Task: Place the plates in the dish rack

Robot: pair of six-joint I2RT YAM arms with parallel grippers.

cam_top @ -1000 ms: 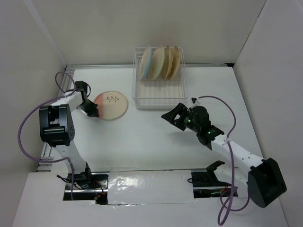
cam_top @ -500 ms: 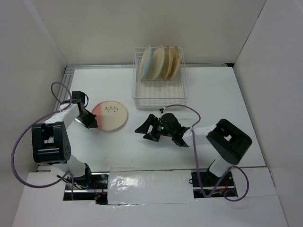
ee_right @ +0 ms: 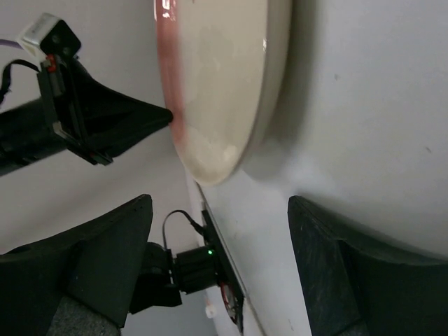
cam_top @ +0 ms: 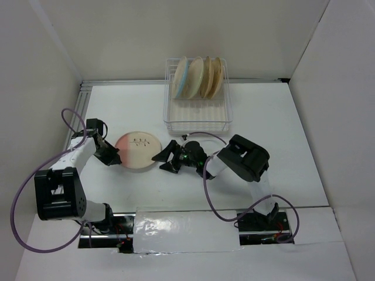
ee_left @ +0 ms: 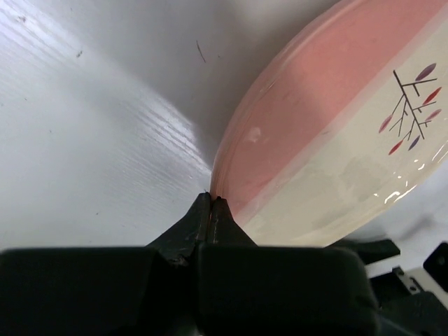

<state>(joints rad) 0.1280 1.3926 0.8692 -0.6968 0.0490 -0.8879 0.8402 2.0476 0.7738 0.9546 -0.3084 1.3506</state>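
The part-pink plate (cam_top: pixel 136 150) is held up off the table, left of centre. My left gripper (cam_top: pixel 112 157) is shut, and its closed tips (ee_left: pixel 211 201) hold the plate's left rim (ee_left: pixel 294 140). My right gripper (cam_top: pixel 160 161) is open at the plate's right edge. In the right wrist view its fingers (ee_right: pixel 98 259) spread wide below the plate's rim (ee_right: pixel 217 91), not touching it. Several plates, the leftmost part blue (cam_top: pixel 181 79) and the rightmost tan-speckled (cam_top: pixel 217 76), stand upright at the back of the white wire dish rack (cam_top: pixel 196 124).
The rack's front half holds nothing. White walls enclose the table on the left, back and right. My right arm's cable (cam_top: pixel 206 193) loops over the table in front of the rack. The left arm's base shows in the right wrist view (ee_right: pixel 189 269).
My right arm has swung left from the table's right side to the plate's right edge. The plate and my left gripper have shifted toward the near edge.
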